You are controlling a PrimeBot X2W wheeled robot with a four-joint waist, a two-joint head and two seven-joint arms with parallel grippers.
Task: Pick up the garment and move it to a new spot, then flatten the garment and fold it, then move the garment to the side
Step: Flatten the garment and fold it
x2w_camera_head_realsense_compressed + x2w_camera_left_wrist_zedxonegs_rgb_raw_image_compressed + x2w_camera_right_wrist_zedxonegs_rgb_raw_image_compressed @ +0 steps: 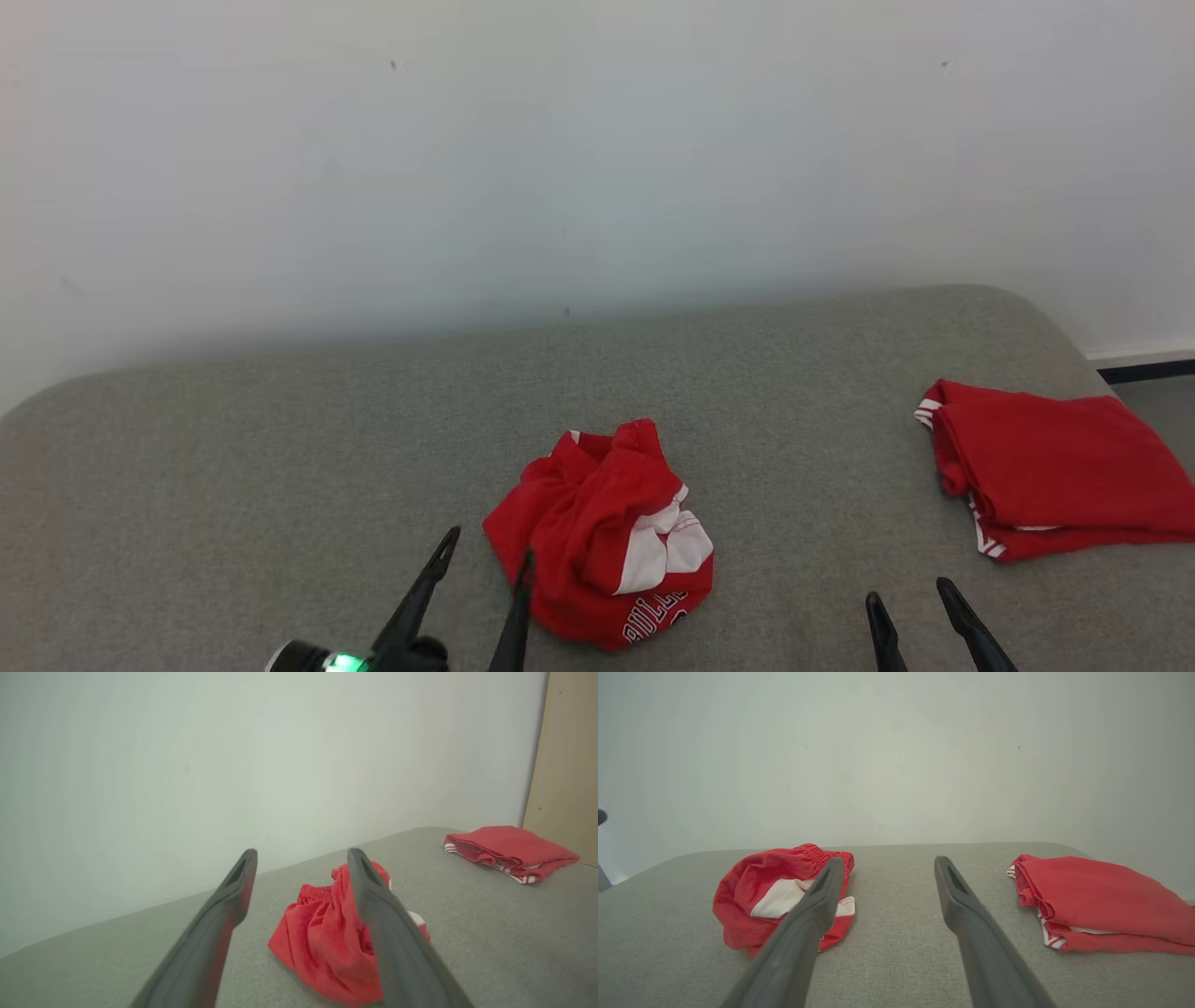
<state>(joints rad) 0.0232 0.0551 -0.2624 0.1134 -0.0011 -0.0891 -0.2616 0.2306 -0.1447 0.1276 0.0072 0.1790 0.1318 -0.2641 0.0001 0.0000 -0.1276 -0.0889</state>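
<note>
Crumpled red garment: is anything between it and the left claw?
Nothing visible. The open left claw hangs right beside the crumpled garment over the grey cushion; the folded red garment lies apart, off to the right.

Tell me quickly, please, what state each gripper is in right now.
Left gripper: open, empty, close to the crumpled red shorts.
Right gripper: open, empty.

crumpled garment (597,537) — mid surface (280,467) | folded garment (1055,467) — right of it
</note>
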